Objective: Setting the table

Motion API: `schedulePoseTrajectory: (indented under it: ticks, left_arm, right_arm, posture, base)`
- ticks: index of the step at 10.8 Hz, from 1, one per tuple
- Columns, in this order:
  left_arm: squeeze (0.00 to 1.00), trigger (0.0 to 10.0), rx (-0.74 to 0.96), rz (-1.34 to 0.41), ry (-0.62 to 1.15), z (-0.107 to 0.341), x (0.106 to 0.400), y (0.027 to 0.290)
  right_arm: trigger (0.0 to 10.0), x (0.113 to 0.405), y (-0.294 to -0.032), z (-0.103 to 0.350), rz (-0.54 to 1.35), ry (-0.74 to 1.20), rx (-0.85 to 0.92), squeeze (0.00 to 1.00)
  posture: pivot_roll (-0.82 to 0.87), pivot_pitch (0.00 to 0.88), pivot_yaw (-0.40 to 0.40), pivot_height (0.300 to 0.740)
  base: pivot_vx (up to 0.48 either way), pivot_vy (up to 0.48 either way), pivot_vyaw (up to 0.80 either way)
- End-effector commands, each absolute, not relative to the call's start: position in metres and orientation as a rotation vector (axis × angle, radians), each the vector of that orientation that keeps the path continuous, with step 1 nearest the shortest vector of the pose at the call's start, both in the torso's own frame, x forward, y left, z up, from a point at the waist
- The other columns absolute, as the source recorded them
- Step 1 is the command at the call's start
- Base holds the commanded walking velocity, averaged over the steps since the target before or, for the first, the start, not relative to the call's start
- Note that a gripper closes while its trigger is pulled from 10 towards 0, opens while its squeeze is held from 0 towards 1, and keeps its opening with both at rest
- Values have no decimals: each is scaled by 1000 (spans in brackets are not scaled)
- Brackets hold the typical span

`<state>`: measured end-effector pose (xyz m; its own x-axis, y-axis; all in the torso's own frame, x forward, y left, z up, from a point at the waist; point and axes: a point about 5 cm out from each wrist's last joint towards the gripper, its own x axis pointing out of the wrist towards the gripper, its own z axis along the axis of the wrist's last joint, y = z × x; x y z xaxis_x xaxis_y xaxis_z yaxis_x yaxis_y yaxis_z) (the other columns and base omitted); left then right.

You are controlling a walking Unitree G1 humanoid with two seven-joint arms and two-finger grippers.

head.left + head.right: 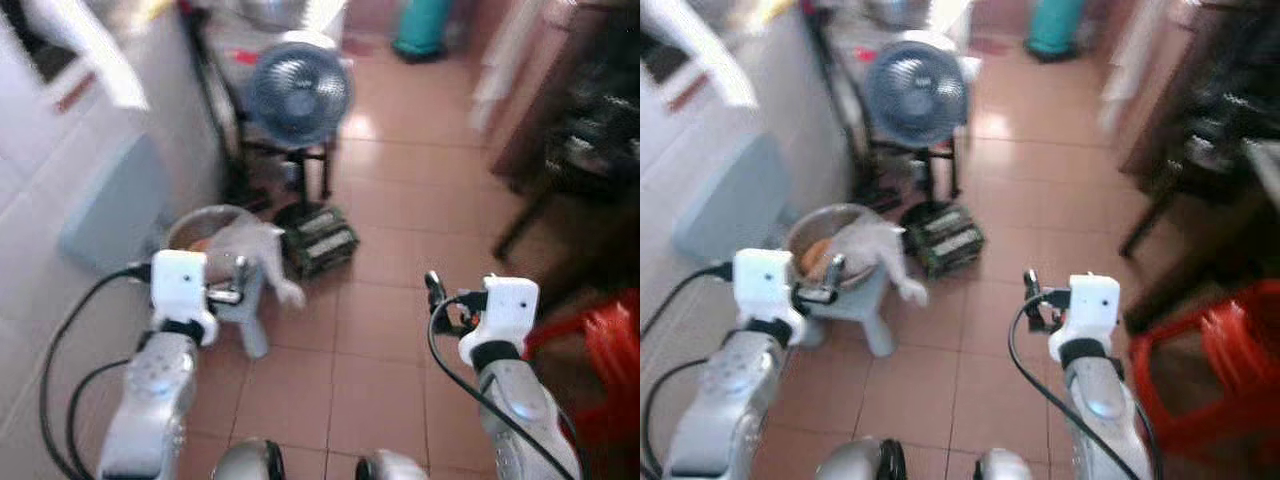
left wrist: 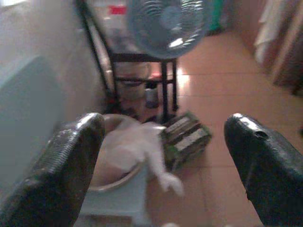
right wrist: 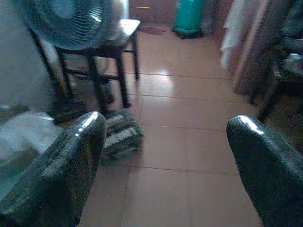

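A metal bowl [image 1: 192,226] with something orange inside sits on a small pale blue stool [image 1: 252,322] by the left wall, and a white cloth [image 1: 256,248] hangs over its rim. My left gripper [image 1: 233,283] is held out just short of the bowl. Its fingers [image 2: 71,161] stand open with nothing between them. On the right my right gripper [image 1: 441,304] is raised over bare floor tiles. It is open and empty too, its fingers [image 3: 71,161] wide apart. The pictures are blurred.
A blue fan [image 1: 300,92] stands on a dark stand behind the bowl. A green and black block [image 1: 318,240] lies on the floor beside the stool. On the right are a red plastic stool [image 1: 600,350] and dark furniture [image 1: 590,140]; a teal cylinder [image 1: 422,25] stands far back.
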<state>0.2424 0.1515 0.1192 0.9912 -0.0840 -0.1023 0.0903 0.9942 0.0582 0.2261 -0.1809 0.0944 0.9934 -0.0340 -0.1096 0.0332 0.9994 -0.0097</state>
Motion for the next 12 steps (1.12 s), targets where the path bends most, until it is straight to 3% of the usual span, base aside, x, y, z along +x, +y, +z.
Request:
schedulePoseTrajectory:
  ticks: [1,4,12]
  left_arm:
    - [0,10000,75,-89,101,122,242,153]
    - [0,10000,74,-83,105,122,241,154]
    - [0,10000,2,-125,68,126,241,146]
  right_arm:
    - [10000,228,-181,102,-35,78,-12,0]
    - [10000,232,-180,104,-26,80,-17,0]
    - [10000,238,-173,106,-2,83,-13,0]
  posture:
    - [-37,101,26,740]
    - [-37,109,16,740]
    - [-39,116,20,740]
  base:
    - [0,424,0]
    - [0,431,0]
    - [0,0,-800]
